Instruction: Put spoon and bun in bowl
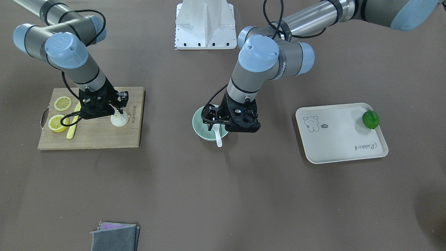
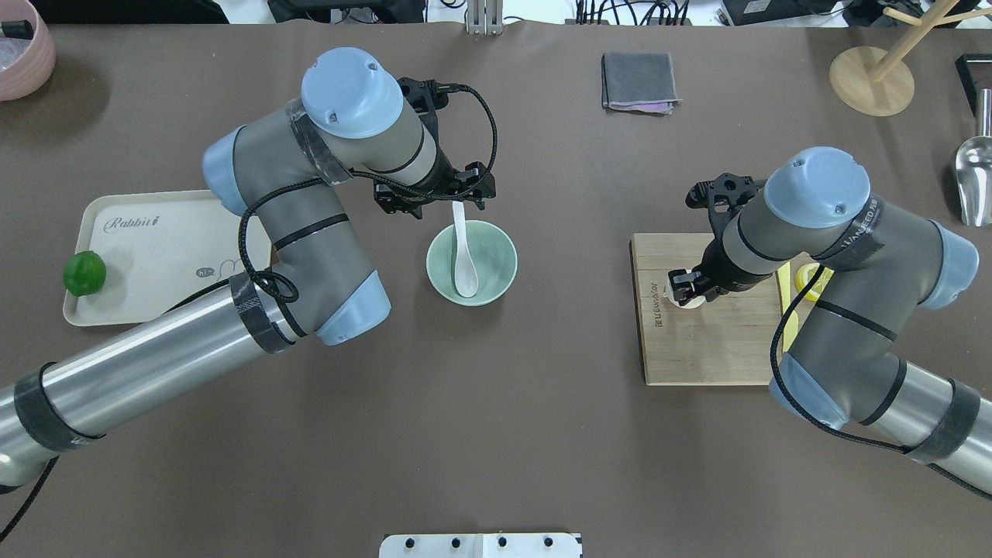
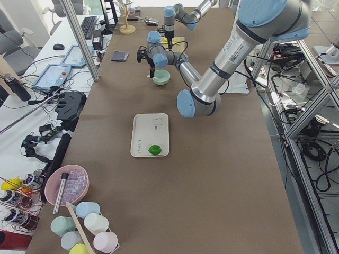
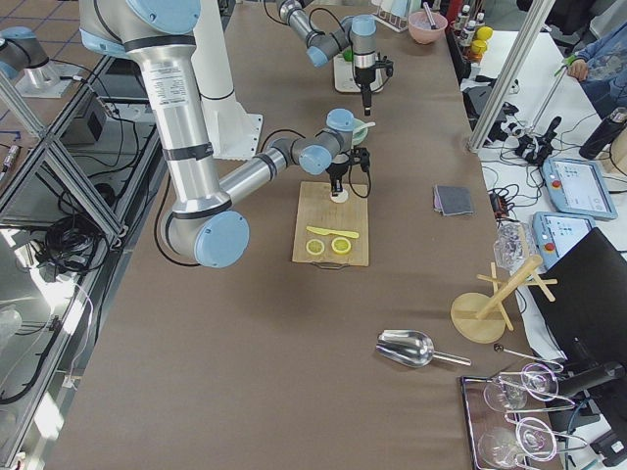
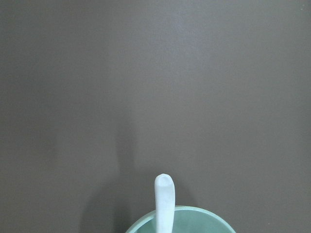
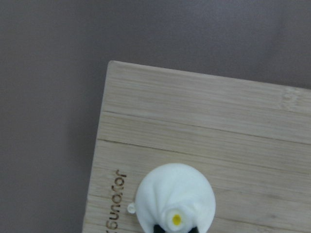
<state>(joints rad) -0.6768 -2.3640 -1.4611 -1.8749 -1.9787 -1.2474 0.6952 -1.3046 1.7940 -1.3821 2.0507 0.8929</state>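
Closest under the right wrist camera sits the bun [image 6: 175, 201], upright near a corner of the wooden cutting board [image 6: 204, 111], with its pleats and yellow dot facing up. The right end effector [image 1: 119, 112] is down on it, and a dark fingertip shows at its edge. The jaws are closing.

The step in hand looks like the bun pickup. It calls for a gentle squeeze on the knob at the top and a straight lift, well clear of the lemon slices [image 1: 62, 103].

The spoon [image 2: 463, 256] lies in the bowl [image 2: 496, 236], scoop down, handle over the rim. The left end effector [image 2: 456, 198] hangs above that handle, its jaws open. It should clear off before the bun crosses the tabletop [image 1: 223, 195].
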